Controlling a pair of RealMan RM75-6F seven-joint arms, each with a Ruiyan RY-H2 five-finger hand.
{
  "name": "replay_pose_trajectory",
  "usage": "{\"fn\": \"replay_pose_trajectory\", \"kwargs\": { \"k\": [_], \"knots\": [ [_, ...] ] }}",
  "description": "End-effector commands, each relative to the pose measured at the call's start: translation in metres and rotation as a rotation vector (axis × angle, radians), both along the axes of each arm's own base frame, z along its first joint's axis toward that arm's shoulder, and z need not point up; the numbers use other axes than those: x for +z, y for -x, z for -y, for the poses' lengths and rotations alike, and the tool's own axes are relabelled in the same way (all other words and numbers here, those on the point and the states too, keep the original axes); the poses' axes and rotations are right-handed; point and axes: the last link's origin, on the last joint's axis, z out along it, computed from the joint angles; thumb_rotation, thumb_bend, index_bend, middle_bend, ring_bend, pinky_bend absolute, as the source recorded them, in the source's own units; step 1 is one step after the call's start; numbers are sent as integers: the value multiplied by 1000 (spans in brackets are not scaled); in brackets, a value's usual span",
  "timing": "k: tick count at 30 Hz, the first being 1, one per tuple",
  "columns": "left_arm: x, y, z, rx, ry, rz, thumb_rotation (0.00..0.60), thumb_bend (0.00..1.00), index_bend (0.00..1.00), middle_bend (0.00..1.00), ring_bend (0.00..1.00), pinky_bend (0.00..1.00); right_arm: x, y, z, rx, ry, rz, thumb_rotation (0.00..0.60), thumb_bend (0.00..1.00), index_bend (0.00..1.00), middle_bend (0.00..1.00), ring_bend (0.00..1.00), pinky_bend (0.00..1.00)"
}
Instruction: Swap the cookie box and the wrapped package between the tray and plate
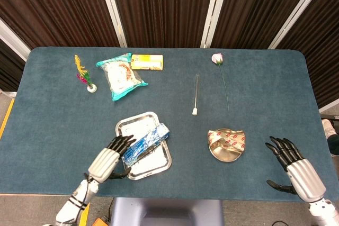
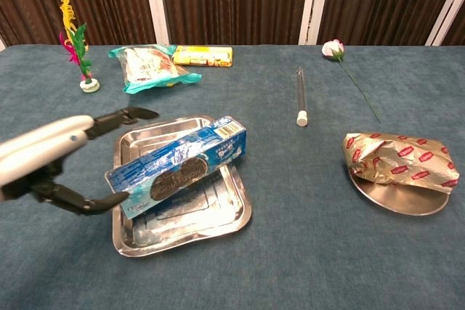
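A blue cookie box [image 1: 146, 142] [image 2: 176, 167] lies slantwise across the steel tray [image 1: 159, 165] [image 2: 221, 219]. My left hand [image 1: 110, 158] [image 2: 57, 157] hovers at the tray's left edge, fingers spread, thumb and fingers on either side of the box's near end without gripping it. The gold and red wrapped package [image 1: 226, 139] [image 2: 401, 160] sits on the round metal plate [image 1: 224, 155] [image 2: 396, 200] to the right. My right hand [image 1: 294, 166] rests open near the table's front right corner, well clear of the plate; only the head view shows it.
At the back left are a feathered shuttlecock [image 1: 85, 73] [image 2: 78, 45], a teal snack bag [image 1: 121, 76] [image 2: 149, 67] and a yellow packet [image 1: 147, 62] [image 2: 203, 56]. A thin glass tube [image 1: 196, 95] [image 2: 300, 95] and a pink rose [image 1: 219, 62] [image 2: 341, 56] lie behind the plate.
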Motion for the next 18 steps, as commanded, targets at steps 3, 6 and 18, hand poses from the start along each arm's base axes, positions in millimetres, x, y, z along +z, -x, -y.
{"fn": "replay_pose_trajectory", "kwargs": {
  "k": [3,6,18],
  "knots": [
    [-24,-16,-12,14,20,-45,600,344,0,0,0,0,4,1,1,-5,5,8,600,182,0,0,0,0],
    [-32,-18,-18,30,13,-74,600,344,0,0,0,0,6,2,2,-6,7,10,600,182,0,0,0,0],
    [-52,-16,-39,124,-76,-62,600,366,362,277,295,406,10,5,4,-25,20,9,600,182,0,0,0,0]
  ]
}}
